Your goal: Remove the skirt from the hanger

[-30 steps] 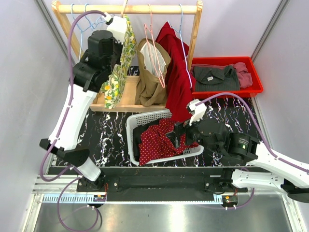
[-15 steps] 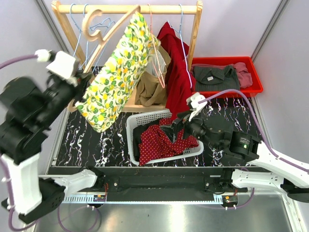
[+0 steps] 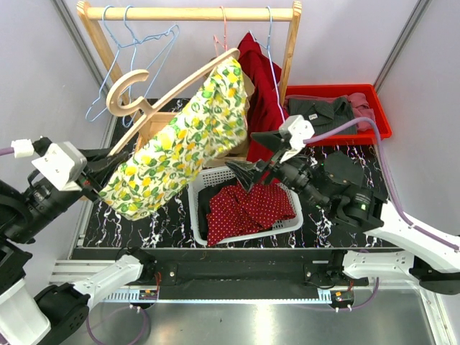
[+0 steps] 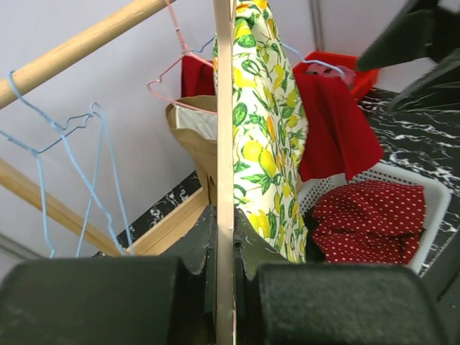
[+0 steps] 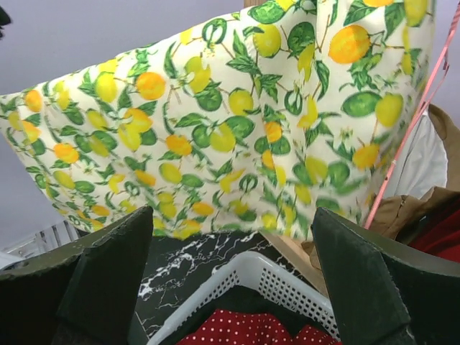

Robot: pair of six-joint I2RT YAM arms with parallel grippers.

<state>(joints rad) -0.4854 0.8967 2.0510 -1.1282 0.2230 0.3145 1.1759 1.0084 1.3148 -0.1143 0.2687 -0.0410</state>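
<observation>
Lemon-print skirt (image 3: 180, 147) draped on wooden hanger (image 3: 136, 97), tilted, clear of rail (image 3: 187, 13). Skirt hangs above desk (image 3: 162, 223), at 10 o'clock of white basket (image 3: 194, 188). Hanger bar pinched tight between left fingers (image 4: 198, 251). At 3 o'clock of skirt, right fingers (image 3: 243, 171) spread wide and empty above basket's far rim, apart from cloth.

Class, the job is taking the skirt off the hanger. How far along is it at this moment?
Done: the wooden hanger is off the rail, clamped in the left gripper. In hand: the right gripper is open and faces the lemon-print skirt, not yet gripping it. Left: grasp the skirt and pull it free, since it hangs on the hanger.
</observation>
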